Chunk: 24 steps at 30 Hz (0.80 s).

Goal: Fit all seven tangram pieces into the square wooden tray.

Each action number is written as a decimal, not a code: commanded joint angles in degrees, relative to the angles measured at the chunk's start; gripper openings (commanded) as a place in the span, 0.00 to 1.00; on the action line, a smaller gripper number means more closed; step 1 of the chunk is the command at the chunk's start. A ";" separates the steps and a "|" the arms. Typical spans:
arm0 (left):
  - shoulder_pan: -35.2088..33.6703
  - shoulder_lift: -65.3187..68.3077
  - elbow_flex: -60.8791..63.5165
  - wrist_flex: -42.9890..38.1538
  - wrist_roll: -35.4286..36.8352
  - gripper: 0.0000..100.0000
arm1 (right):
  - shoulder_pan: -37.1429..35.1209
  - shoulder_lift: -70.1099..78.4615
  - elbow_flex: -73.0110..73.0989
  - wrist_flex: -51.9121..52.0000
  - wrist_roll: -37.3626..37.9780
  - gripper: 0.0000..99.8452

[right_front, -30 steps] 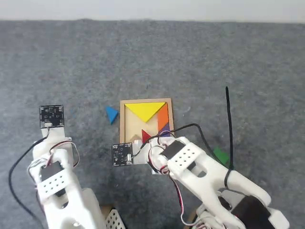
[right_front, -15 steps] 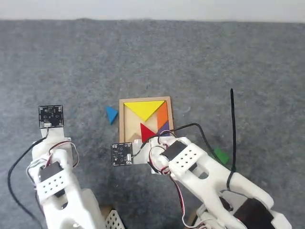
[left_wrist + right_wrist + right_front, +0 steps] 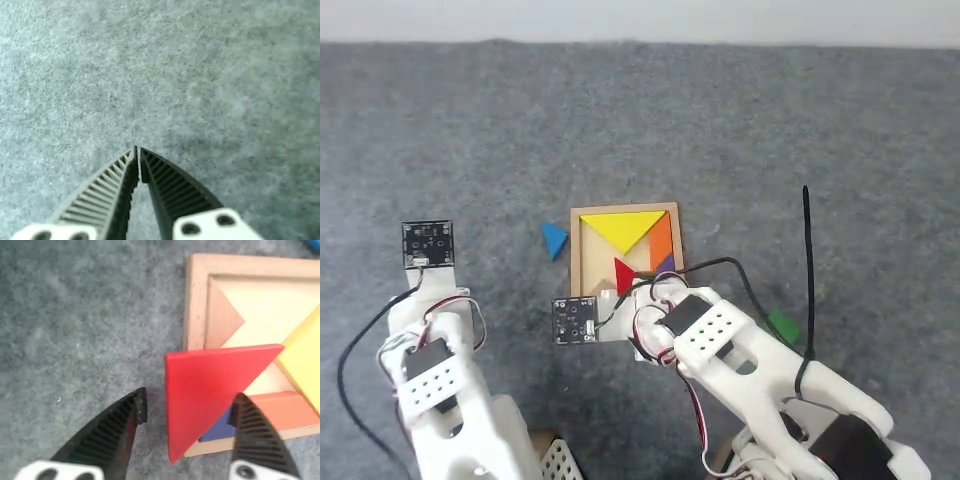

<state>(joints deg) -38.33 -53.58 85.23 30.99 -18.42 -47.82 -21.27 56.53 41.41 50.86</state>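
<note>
The square wooden tray (image 3: 576,250) lies mid-table and holds a yellow triangle (image 3: 620,230), an orange piece (image 3: 663,243) and a purple piece (image 3: 668,264). A red triangle (image 3: 210,385) rests tilted across the tray's near rim (image 3: 195,300), partly over the orange piece (image 3: 280,410) and the purple piece (image 3: 220,431). My right gripper (image 3: 190,395) stands open astride it; one finger (image 3: 250,430) sits close to its edge. A tan triangle (image 3: 220,315) lies in a tray corner. A blue triangle (image 3: 554,240) and a green piece (image 3: 782,325) lie on the carpet. My left gripper (image 3: 137,149) is shut over bare carpet.
Grey carpet covers the table. The left arm (image 3: 430,370) stands at the near left, well away from the tray. The right arm (image 3: 720,340) reaches over the tray's near edge, with a black cable (image 3: 808,260) rising beside it.
The red triangle now shows more fully and lies a little farther over the tray. The right arm has edged slightly forward. The left arm has kept still.
</note>
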 commanded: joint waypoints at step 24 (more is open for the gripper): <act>-0.18 -1.05 -0.40 -1.05 -0.70 0.01 | 1.54 7.08 0.00 -10.59 0.88 0.20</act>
<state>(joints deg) -38.33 -53.58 85.23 30.99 -18.42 -48.44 -13.54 57.85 33.23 52.97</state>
